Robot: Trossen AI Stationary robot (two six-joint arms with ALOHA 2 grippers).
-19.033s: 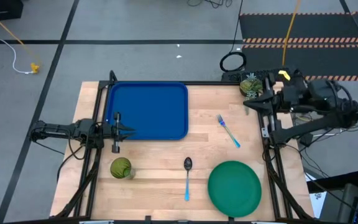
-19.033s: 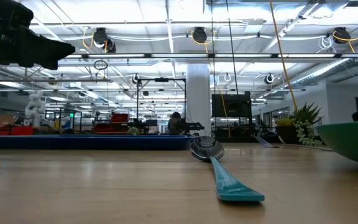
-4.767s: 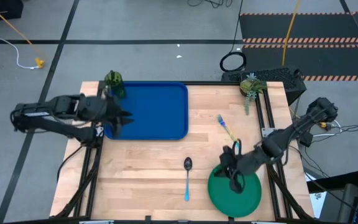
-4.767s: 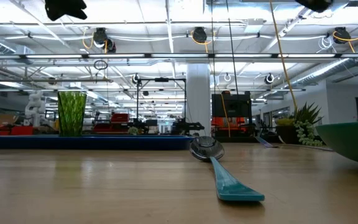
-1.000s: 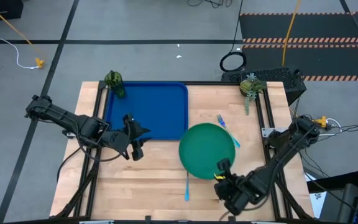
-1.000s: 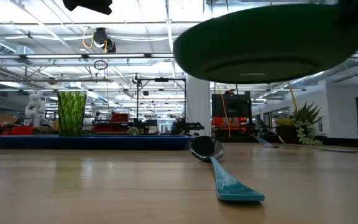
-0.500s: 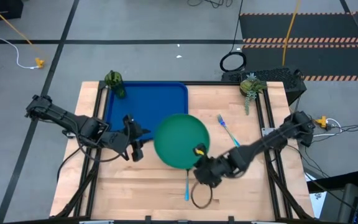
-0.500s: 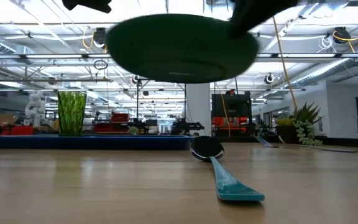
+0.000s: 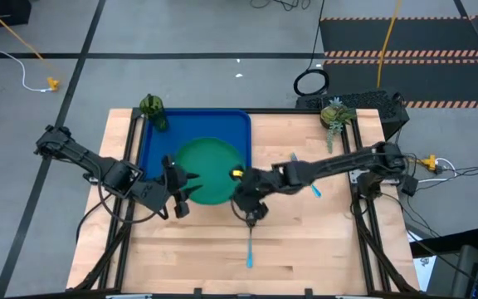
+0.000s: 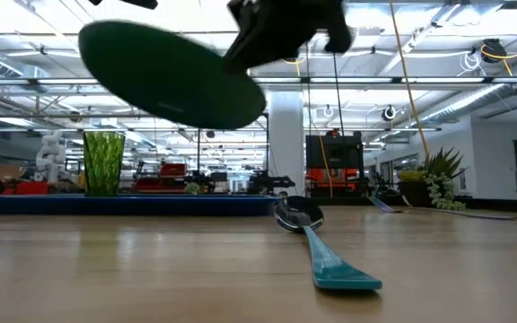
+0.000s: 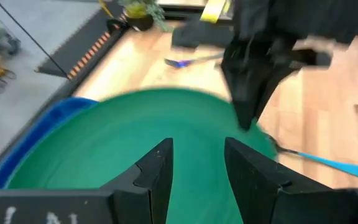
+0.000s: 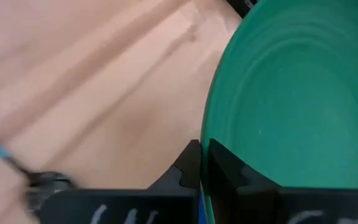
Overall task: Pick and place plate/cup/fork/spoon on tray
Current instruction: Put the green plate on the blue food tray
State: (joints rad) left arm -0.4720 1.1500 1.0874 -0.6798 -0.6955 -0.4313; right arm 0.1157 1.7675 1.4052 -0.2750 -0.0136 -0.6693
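In the high view, the blue tray is seen on the far left part of the table, and the green plate is held over its near right part by the right gripper, whose fingers are clamped together on the plate's right rim. The cup is seen at the tray's far left corner; whether it stands inside the raised edge cannot be told from above. The left gripper is placed just beside the plate's left rim, its fingers parted with nothing between them. The fork is partly covered by the right arm, the spoon lies on bare wood near the table's front edge, and a small potted plant stands at the far right corner. In the low view, what the top view cannot show is given: the plate is seen in the air, tilted, well above the tray, and the cup is seen upright at the tray, while the spoon lies closest. In the left wrist view, the plate is seen past the parted fingers, with the tray's edge beyond it. In the right wrist view, the plate's rim is seen pinched between the closed fingers. No readable writing is seen in any view.
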